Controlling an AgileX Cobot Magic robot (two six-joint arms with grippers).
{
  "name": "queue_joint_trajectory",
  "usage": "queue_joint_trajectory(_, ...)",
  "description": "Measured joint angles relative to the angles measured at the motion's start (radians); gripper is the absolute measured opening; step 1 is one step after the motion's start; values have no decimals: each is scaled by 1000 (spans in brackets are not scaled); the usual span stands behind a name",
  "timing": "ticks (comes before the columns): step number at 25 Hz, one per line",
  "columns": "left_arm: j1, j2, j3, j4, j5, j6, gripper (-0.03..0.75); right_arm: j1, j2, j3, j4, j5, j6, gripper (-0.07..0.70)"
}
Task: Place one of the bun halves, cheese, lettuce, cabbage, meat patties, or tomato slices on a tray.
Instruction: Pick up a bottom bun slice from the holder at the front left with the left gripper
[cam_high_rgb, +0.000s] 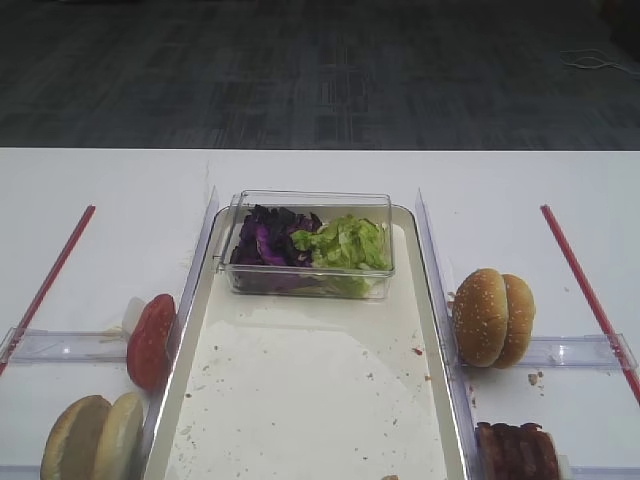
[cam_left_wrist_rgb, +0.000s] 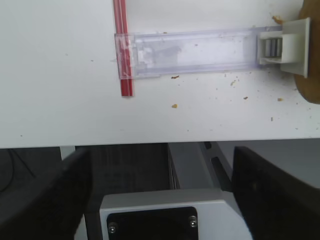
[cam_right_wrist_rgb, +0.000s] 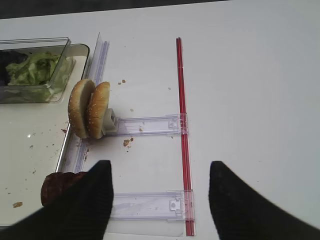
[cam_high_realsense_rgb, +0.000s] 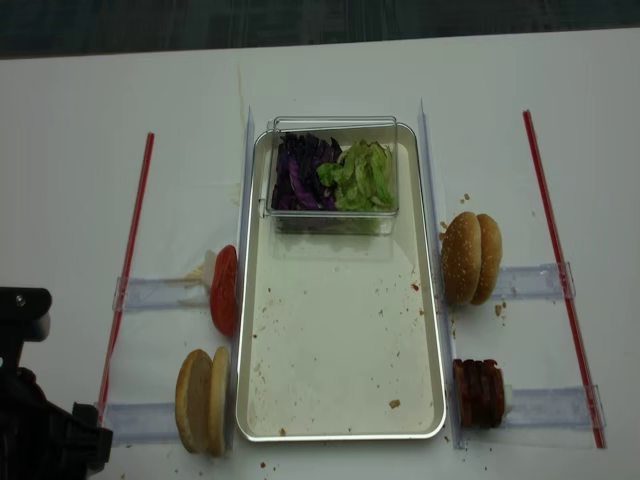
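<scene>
Tray: holds crumbs and clear box | left gripper: jaws apart, grasping nothing, at table edge | right gripper: jaws apart, grasping nothing, above table

No readable text, labels, brand marks or numbers in any of my views. Checked the tray, the clear plastic box, the red strips and the clear rails on the table: all plain. The grey plate under my left wrist camera shows two screws only, no marking on it.
</scene>
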Motion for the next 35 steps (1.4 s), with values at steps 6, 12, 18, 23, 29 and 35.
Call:
queue_joint_trajectory(6,0,84,-14,2,-21,-17,561,0,0,0,0,0,0,464)
queue_joint_trajectory(12,0,167,-74,2,-62,-21,561,0,0,0,0,0,0,464)
queue_joint_trajectory(18,0,247,-128,0,-81,-21,561,0,0,0,0,0,0,464)
queue_joint_trajectory(23,-6,249,-146,-38,-85,-21,561,0,0,0,-1,0,0,464)
queue_joint_trajectory(29,-116,251,-153,-71,-86,-80,561,0,0,0,-2,0,0,464)
queue_joint_trajectory(35,-377,252,-183,-43,-108,-303,561,0,0,0,-2,0,0,464)
